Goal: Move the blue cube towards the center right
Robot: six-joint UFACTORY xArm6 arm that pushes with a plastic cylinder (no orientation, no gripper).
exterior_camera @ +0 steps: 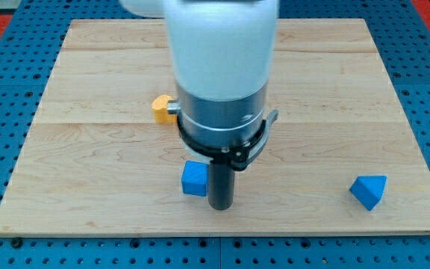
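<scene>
1. The blue cube point(195, 179) sits low on the bench point(88, 90), a bit toward the view's left of the middle and closer to the view's bottom edge than to the top.
2. The tool here is just a plain rod with nothing to open or close, so it's holding nothing. The arm's tip point(221, 207) is down at the bench surface, right against or just beside the cube's right-hand side in the view. Can't tell if they actually touch.
3. Problem is, that's the wrong side for this job. Center right means pushing the cube toward the view's right and a bit up, so the arm probably wants to swing round and get its tip on the cube's left, slightly below centre, then shove steadily through the middle of the face so the cube doesn't spin off.
4. Room-wise it looks fine: the stretch of wood from the cube toward the view's right is bare. A blue triangular block point(369, 191) sits well to the cube's right near the bottom edge, below the likely path.
5. An orange block point(161, 107) sits above and slightly left of the cube, half hidden by the arm, out of the way.
6. The bottom edge is near the cube, so avoid any downward drift.
</scene>
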